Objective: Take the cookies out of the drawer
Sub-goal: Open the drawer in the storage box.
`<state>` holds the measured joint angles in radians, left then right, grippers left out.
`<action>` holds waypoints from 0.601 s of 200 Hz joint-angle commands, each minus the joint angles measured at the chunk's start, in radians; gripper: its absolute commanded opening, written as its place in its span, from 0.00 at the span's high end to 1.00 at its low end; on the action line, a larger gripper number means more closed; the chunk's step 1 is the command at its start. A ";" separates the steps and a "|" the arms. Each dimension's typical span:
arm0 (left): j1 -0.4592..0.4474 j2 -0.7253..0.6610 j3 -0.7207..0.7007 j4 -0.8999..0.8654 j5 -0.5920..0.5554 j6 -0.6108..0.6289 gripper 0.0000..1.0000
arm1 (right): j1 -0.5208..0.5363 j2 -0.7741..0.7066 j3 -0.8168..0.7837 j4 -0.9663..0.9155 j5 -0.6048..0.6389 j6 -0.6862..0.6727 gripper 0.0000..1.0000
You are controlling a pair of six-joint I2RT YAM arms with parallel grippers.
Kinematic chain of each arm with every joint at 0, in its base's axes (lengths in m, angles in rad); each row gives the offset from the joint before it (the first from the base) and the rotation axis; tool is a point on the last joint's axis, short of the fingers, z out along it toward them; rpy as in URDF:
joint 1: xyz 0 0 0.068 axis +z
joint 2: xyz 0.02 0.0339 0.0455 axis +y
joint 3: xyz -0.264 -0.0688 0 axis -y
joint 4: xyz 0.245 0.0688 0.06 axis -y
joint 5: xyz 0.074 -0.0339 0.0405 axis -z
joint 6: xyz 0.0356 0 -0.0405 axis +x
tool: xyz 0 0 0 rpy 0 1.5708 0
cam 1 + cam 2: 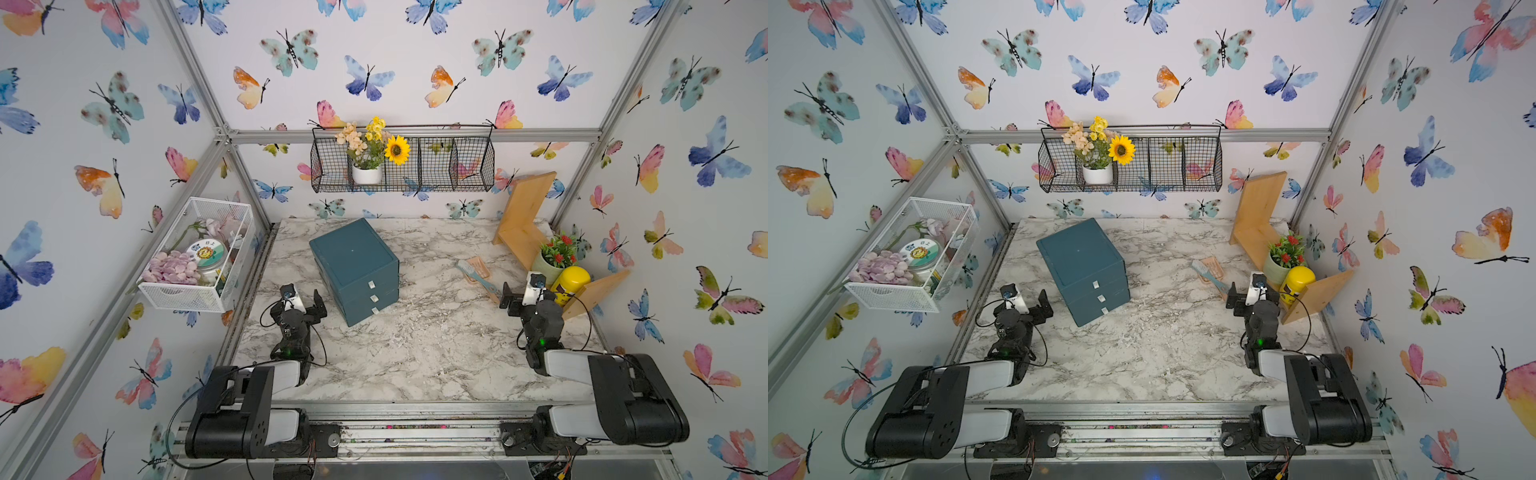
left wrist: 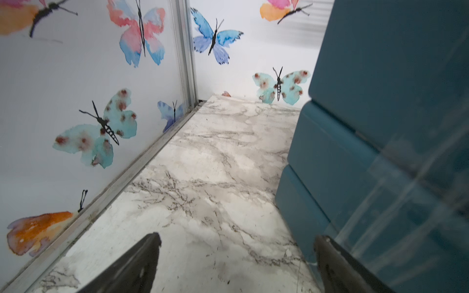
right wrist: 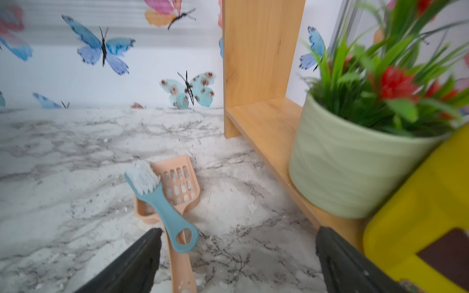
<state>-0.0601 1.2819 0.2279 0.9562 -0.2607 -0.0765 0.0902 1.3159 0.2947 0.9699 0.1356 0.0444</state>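
A teal chest (image 1: 353, 257) (image 1: 1079, 257) stands at the back left of the marble table, turned at an angle. Its three drawer fronts (image 1: 365, 297) with small white handles are all shut. The cookies are hidden. My left gripper (image 1: 303, 299) (image 1: 1029, 301) (image 2: 237, 238) is open just left of the chest's side wall (image 2: 368, 126), low over the table, with nothing between its fingers. My right gripper (image 1: 521, 293) (image 1: 1250, 293) (image 3: 238, 231) is open at the right, over bare marble beside a brush handle.
A teal brush (image 3: 162, 203) (image 1: 478, 278) lies across a peach scoop (image 3: 177, 187) in front of the right gripper. A wooden shelf (image 1: 523, 216) holds a green plant pot (image 3: 355, 165) and a yellow container (image 1: 571, 282). Wire baskets (image 1: 195, 253) (image 1: 403, 162) hang on the walls.
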 commanded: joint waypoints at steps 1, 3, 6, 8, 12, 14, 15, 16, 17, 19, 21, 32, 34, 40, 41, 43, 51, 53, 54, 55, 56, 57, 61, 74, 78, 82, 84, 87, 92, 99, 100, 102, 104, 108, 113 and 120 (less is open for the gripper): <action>0.002 -0.114 0.028 -0.142 -0.043 -0.023 0.01 | -0.006 -0.099 0.059 -0.160 -0.059 0.102 0.01; 0.003 -0.127 0.028 -0.149 -0.045 -0.024 0.01 | -0.006 -0.115 0.067 -0.177 -0.089 0.112 0.01; 0.003 -0.144 0.028 -0.161 -0.045 -0.029 0.02 | -0.006 -0.128 0.075 -0.200 -0.113 0.123 0.01; 0.003 -0.154 0.028 -0.168 -0.047 -0.032 0.02 | -0.006 -0.136 0.081 -0.215 -0.130 0.133 0.01; 0.003 -0.176 0.029 -0.181 -0.050 -0.038 0.02 | -0.006 -0.150 0.092 -0.242 -0.157 0.154 0.01; 0.003 -0.187 0.029 -0.188 -0.054 -0.041 0.02 | -0.006 -0.155 0.096 -0.257 -0.168 0.174 0.01; 0.002 -0.192 0.030 -0.191 -0.057 -0.045 0.02 | -0.006 -0.158 0.100 -0.264 -0.173 0.184 0.01; 0.002 -0.196 0.030 -0.194 -0.061 -0.046 0.02 | -0.006 -0.161 0.104 -0.272 -0.177 0.195 0.01; 0.003 -0.202 0.031 -0.197 -0.063 -0.049 0.02 | -0.006 -0.163 0.108 -0.280 -0.181 0.200 0.01; 0.002 -0.210 0.033 -0.207 -0.069 -0.057 0.01 | -0.006 -0.168 0.114 -0.296 -0.186 0.226 0.01; 0.003 -0.220 0.035 -0.216 -0.079 -0.065 0.02 | -0.006 -0.170 0.122 -0.312 -0.195 0.250 0.01; 0.003 -0.260 0.064 -0.294 -0.141 -0.120 0.01 | -0.006 -0.176 0.171 -0.401 -0.259 0.333 0.01; 0.004 -0.269 0.069 -0.312 -0.150 -0.128 0.02 | -0.006 -0.175 0.181 -0.415 -0.274 0.344 0.01; 0.004 -0.289 0.092 -0.362 -0.171 -0.149 0.02 | -0.006 -0.170 0.211 -0.467 -0.323 0.365 0.02; 0.004 -0.293 0.095 -0.370 -0.174 -0.152 0.02 | -0.006 -0.168 0.222 -0.483 -0.345 0.372 0.02; 0.003 -0.299 0.105 -0.390 -0.178 -0.159 0.02 | -0.006 -0.166 0.232 -0.501 -0.364 0.381 0.03; 0.004 -0.324 0.140 -0.464 -0.184 -0.190 0.02 | -0.006 -0.154 0.265 -0.549 -0.437 0.431 0.06; 0.005 -0.328 0.149 -0.479 -0.184 -0.196 0.02 | -0.006 -0.151 0.269 -0.555 -0.461 0.444 0.07; 0.005 -0.331 0.153 -0.490 -0.183 -0.200 0.02 | -0.006 -0.149 0.271 -0.558 -0.472 0.452 0.08; 0.004 -0.335 0.157 -0.499 -0.182 -0.203 0.02 | -0.006 -0.147 0.273 -0.559 -0.482 0.460 0.08; 0.004 -0.337 0.161 -0.508 -0.181 -0.207 0.02 | -0.006 -0.146 0.274 -0.560 -0.492 0.467 0.08; 0.003 -0.339 0.165 -0.515 -0.179 -0.211 0.02 | -0.006 -0.144 0.275 -0.561 -0.501 0.474 0.09; 0.003 -0.349 0.184 -0.551 -0.176 -0.227 0.02 | -0.004 -0.137 0.277 -0.562 -0.536 0.499 0.11; 0.004 -0.378 0.234 -0.667 -0.163 -0.288 0.02 | 0.008 -0.127 0.264 -0.550 -0.605 0.596 0.14; 0.004 -0.385 0.248 -0.699 -0.155 -0.304 0.02 | 0.013 -0.126 0.258 -0.541 -0.619 0.613 0.15; 0.004 -0.392 0.261 -0.729 -0.144 -0.321 0.02 | 0.027 -0.123 0.248 -0.524 -0.637 0.641 0.15; 0.004 -0.394 0.269 -0.743 -0.136 -0.329 0.02 | 0.034 -0.123 0.243 -0.516 -0.640 0.650 0.15; 0.005 -0.398 0.278 -0.763 -0.122 -0.339 0.01 | 0.046 -0.122 0.238 -0.508 -0.642 0.663 0.15; 0.005 -0.404 0.295 -0.794 -0.099 -0.352 0.02 | 0.070 -0.120 0.232 -0.498 -0.636 0.679 0.16; 0.006 -0.409 0.322 -0.841 -0.067 -0.379 0.02 | 0.108 -0.118 0.231 -0.495 -0.625 0.699 0.16; 0.006 -0.410 0.324 -0.846 -0.060 -0.384 0.02 | 0.113 -0.117 0.231 -0.495 -0.624 0.702 0.16; 0.006 -0.410 0.332 -0.858 -0.050 -0.390 0.02 | 0.125 -0.115 0.233 -0.494 -0.622 0.705 0.16; 0.006 -0.410 0.338 -0.867 -0.039 -0.396 0.02 | 0.137 -0.112 0.234 -0.492 -0.620 0.711 0.16; 0.005 -0.411 0.352 -0.888 -0.019 -0.401 0.02 | 0.161 -0.107 0.238 -0.491 -0.614 0.723 0.16; 0.006 -0.409 0.370 -0.917 0.005 -0.408 0.02 | 0.193 -0.098 0.244 -0.493 -0.607 0.737 0.16; 0.006 -0.410 0.395 -0.959 0.029 -0.423 0.02 | 0.239 -0.084 0.248 -0.488 -0.594 0.766 0.16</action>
<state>-0.0589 0.8845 0.5480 0.2417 -0.3500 -0.3916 0.2150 1.2022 0.5392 0.4896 -0.3985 0.6647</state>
